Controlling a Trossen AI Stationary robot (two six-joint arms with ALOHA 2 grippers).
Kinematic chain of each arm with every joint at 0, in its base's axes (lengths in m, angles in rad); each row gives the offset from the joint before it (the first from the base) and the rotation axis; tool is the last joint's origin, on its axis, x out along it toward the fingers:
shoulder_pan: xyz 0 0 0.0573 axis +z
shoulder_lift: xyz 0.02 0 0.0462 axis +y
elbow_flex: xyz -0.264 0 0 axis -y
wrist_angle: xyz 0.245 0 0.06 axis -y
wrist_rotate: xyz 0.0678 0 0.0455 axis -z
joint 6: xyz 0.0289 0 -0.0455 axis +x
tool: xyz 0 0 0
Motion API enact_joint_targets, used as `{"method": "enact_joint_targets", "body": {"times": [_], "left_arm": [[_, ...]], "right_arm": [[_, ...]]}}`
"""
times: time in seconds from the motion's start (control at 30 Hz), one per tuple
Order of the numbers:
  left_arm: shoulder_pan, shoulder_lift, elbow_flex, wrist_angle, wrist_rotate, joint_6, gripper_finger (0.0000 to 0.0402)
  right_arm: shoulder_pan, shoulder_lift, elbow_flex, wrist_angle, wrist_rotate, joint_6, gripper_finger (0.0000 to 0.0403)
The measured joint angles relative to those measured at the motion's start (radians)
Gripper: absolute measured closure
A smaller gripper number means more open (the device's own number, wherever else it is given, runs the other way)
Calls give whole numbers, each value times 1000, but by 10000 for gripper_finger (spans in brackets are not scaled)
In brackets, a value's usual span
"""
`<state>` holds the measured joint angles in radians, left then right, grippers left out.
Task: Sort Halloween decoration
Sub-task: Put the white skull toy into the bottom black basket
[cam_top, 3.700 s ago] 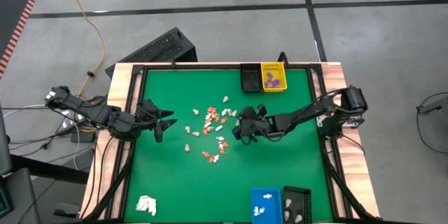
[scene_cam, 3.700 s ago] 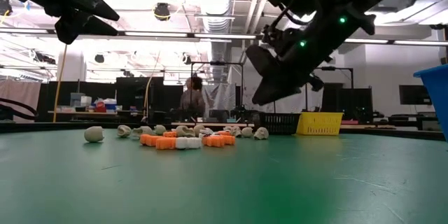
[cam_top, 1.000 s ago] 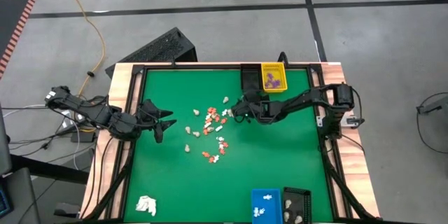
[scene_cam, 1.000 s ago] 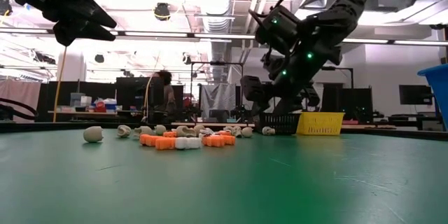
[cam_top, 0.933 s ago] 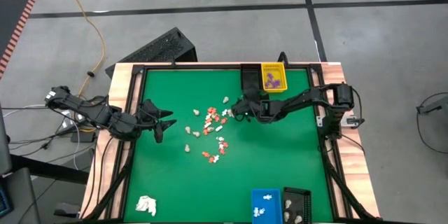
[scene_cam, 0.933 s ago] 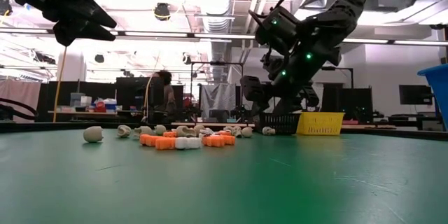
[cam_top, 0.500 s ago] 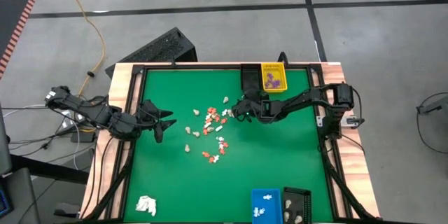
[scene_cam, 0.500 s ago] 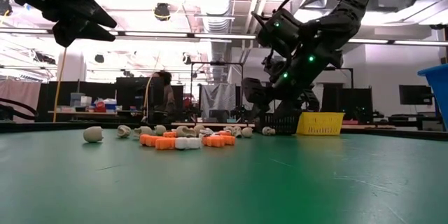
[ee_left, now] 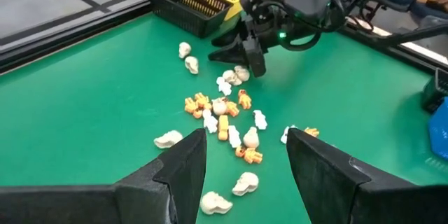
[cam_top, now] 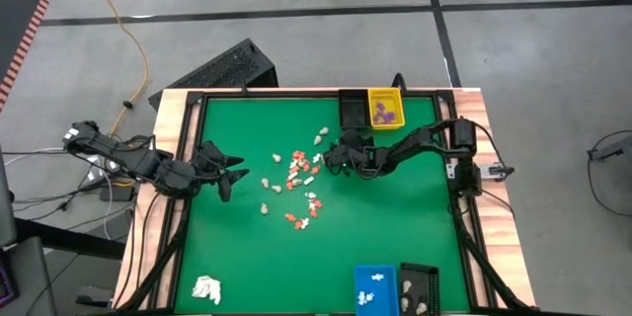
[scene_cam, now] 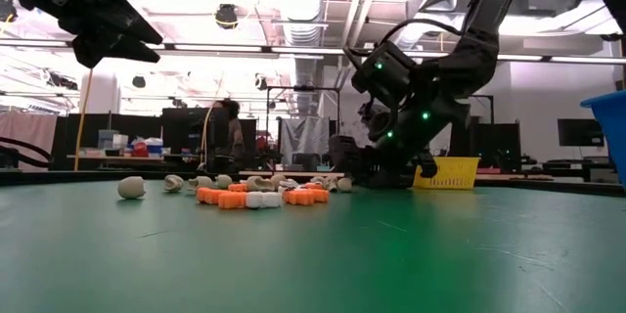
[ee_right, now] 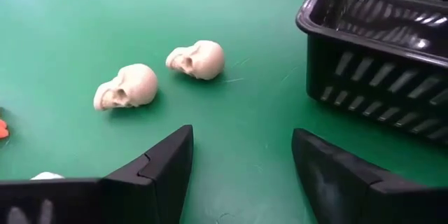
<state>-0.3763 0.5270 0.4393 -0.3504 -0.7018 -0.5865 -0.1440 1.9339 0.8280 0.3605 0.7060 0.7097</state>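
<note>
I have the green bench (cam_top: 395,227) from above, with both arms reaching in from its side edges. My left tool (cam_top: 229,172) hangs above the mat near the left edge, fingers spread wide, nothing between them. My right tool (cam_top: 331,155) is low over the mat toward the far edge, just in front of the black bin (cam_top: 353,111), its fingers also wide apart and empty.

The yellow bin (cam_top: 386,109) sits beside the black one at the far edge, with purple pieces (cam_top: 387,115) in it. At the near edge are a blue bin (cam_top: 373,288) holding white pieces and a second black bin (cam_top: 419,290) holding cream ones. A white wad (cam_top: 206,289) lies in the near left corner.

The decorations (cam_top: 299,180) are scattered across the middle of the bench: orange, white and cream pieces, most in a loose cluster, a few strays around it. Through the right wrist camera I see two cream skulls (ee_right: 127,87) lying on the mat just ahead of the open fingers, apart from each other, near the black bin's wall.

In the room behind the bench a person (scene_cam: 233,135) stands far off.
</note>
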Motion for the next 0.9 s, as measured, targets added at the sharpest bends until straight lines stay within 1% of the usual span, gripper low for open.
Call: {"method": "enact_joint_targets", "body": {"times": [0.13,0.23,0.3,0.4,0.47,0.5,0.53,0.6,0.67,0.73,0.83,0.9], "left_arm": [[0,11,0,0,-1,-1,213],[0,17,0,0,6,-1,213],[0,18,0,0,7,-1,213],[0,19,0,1,7,-1,213],[0,18,0,3,7,-1,213],[0,18,0,3,9,0,213],[0,18,0,3,10,2,213],[0,18,0,1,15,5,213],[0,18,0,1,15,5,213],[0,18,0,-5,18,5,213],[0,18,0,-9,26,11,213],[0,18,0,-11,26,21,213]], "right_arm": [[20,-5,-1,-1,-5,-9,176],[52,-24,-2,27,-51,-34,194],[74,-47,-3,36,-73,-34,198],[97,-81,-2,97,-72,-61,197],[101,-83,-1,184,-74,-135,194],[101,-83,-1,221,-90,-199,192],[97,-82,1,248,-124,-281,191],[79,-82,23,235,-226,-425,189],[42,-86,51,147,-345,-515,189],[-11,-93,101,-3,-456,-541,189],[-92,-96,236,-286,-605,-574,189],[-123,-94,345,-502,-669,-648,190]]}}
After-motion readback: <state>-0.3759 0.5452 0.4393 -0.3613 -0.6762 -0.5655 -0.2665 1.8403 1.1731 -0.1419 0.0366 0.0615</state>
